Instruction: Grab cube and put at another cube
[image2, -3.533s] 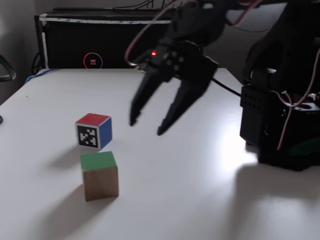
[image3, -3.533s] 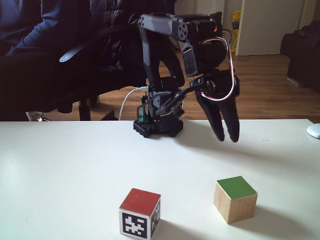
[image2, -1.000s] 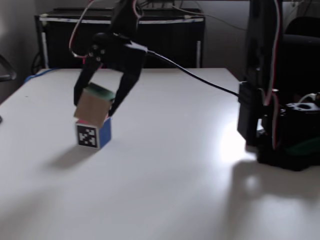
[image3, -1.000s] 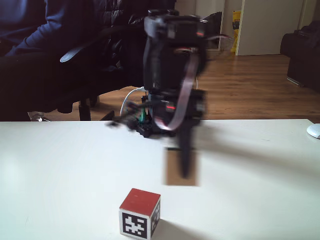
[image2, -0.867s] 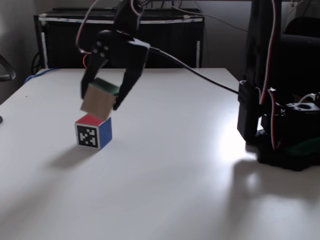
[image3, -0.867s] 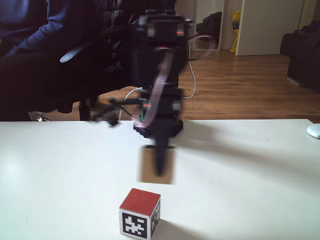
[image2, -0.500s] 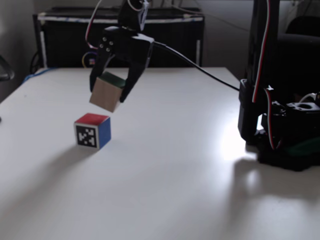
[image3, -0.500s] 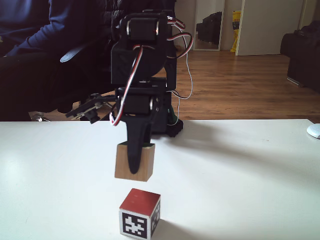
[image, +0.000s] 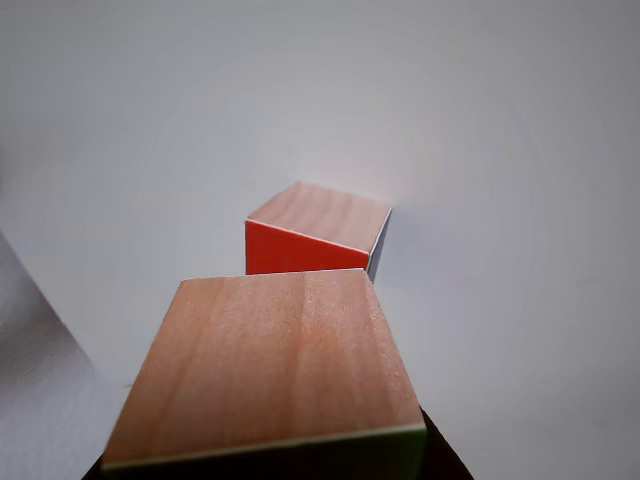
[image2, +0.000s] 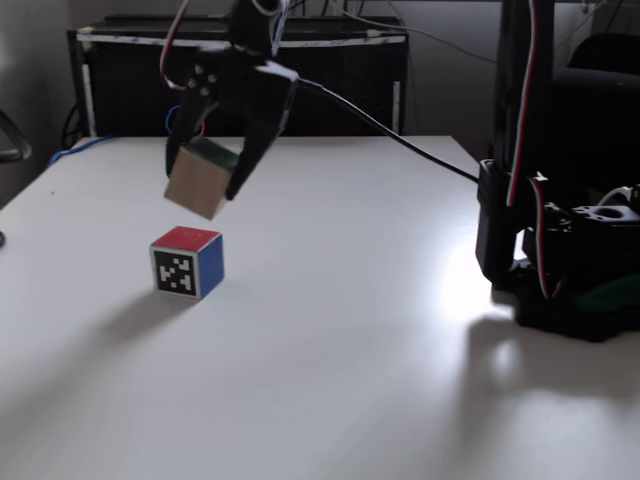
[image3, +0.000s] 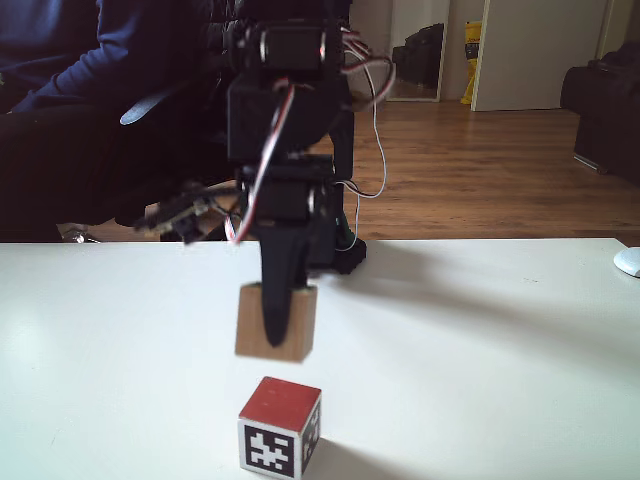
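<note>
The cube (image2: 195, 190), with light wood sides and a green face, hangs tilted in the air with my gripper (image2: 203, 180) shut on it. It hovers a little above another cube (image2: 187, 262), which stands on the white table with a red top, a blue side and a black-and-white marker. In another fixed view one dark finger (image3: 275, 300) crosses the front of the cube (image3: 301, 325), above another cube (image3: 280, 425). The other view has the held cube (image: 270, 370) large in the foreground and another cube (image: 300, 255) just beyond it.
The arm's black base (image2: 560, 260) stands at the table's right side, with a cable (image2: 400, 150) running to the gripper. A black cabinet (image2: 120, 90) lines the back edge. A seated person (image3: 60, 100) is behind the table, and a white mouse (image3: 628, 262) lies at its right edge.
The cube, which lay on the table with the gripper open 3.5 s ago, is held aloft. In the last half second it shifted slightly left and up over the other cube.
</note>
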